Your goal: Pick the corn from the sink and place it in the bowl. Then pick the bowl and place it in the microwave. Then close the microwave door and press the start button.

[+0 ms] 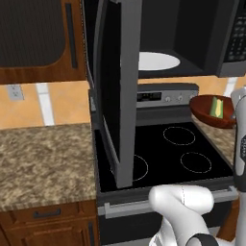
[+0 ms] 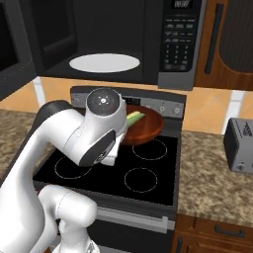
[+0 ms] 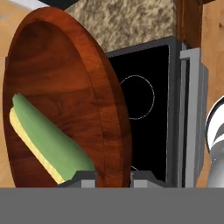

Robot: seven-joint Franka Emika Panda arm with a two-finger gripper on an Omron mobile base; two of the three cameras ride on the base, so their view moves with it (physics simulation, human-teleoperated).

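Note:
The reddish-brown bowl (image 3: 65,78) hangs tilted in the air over the stove, with my gripper (image 3: 113,178) shut on its rim. The corn (image 3: 48,140), yellow with a green husk, lies inside it. From the left base the bowl (image 1: 211,111) and corn (image 1: 217,106) sit at the right, below the microwave (image 1: 192,29). From the right base the bowl (image 2: 148,126) and corn (image 2: 134,118) peek out behind my arm, under the microwave (image 2: 99,29). The microwave door (image 1: 117,91) stands wide open, swung left. The sink is out of view.
A white turntable plate (image 2: 105,63) lies in the open cavity, and the button panel (image 2: 178,39) is to its right. The black stove (image 1: 163,153) with burner rings lies below. A grey toaster (image 2: 239,146) stands on the right counter. Granite counter (image 1: 43,158) stretches left.

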